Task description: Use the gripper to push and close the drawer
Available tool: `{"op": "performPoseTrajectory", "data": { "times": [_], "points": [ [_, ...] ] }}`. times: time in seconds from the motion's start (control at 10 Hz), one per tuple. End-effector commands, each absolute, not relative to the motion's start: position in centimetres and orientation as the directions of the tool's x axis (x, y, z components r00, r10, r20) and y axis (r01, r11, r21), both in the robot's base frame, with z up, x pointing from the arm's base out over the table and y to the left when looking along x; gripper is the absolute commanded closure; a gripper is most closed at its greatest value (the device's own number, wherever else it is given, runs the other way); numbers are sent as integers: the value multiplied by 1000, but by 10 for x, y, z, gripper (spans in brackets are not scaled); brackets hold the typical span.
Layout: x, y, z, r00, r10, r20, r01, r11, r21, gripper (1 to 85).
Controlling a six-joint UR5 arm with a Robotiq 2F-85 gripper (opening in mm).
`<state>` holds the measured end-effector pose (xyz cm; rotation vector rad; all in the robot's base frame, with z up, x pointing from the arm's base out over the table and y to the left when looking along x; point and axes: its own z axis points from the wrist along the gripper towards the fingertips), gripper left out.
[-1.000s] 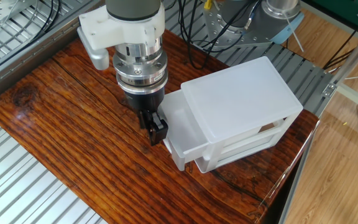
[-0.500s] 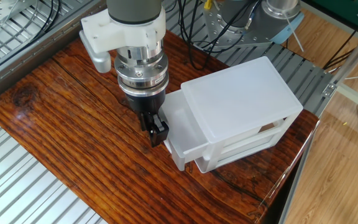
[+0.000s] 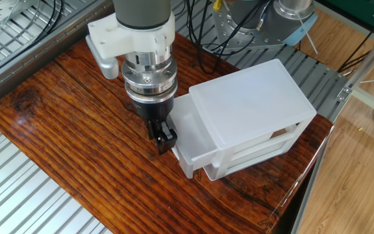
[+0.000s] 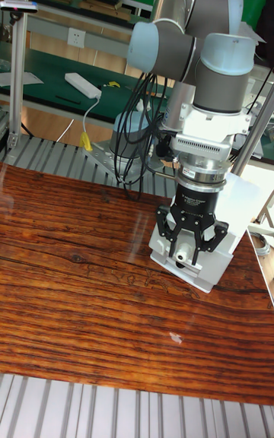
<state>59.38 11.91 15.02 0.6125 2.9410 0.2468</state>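
The drawer point(image 3: 188, 130) is the top tier of the white cabinet point(image 3: 252, 104) and stands pulled out toward the table's middle. My gripper point(image 3: 163, 139) hangs straight down with its black fingers right at the drawer's front face, touching or nearly so. In the tall fixed view the gripper point(image 4: 189, 259) covers the middle of the drawer point(image 4: 163, 245) front, and a small white knob shows behind the fingers. The fingertips look about half open with nothing held between them.
The cabinet stands near the right edge of the dark wooden table point(image 3: 63, 130). Ribbed metal decking point(image 3: 18, 201) surrounds the table. Black cables point(image 3: 203, 39) and the arm's base lie behind. The cabinet's lower drawers face the table's middle.
The gripper has shifted slightly down. The drawer sticks out about as far as before.
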Motion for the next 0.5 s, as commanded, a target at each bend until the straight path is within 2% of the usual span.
{"op": "performPoseTrajectory", "data": {
  "times": [0.0, 0.1, 0.4],
  "points": [
    [593, 121, 147, -907, 410, -92, 388, 902, 189, 430],
    [591, 119, 145, -904, 417, -94, 397, 900, 179, 453],
    [588, 121, 147, -894, 441, -82, 422, 889, 179, 617]
  ]
}}
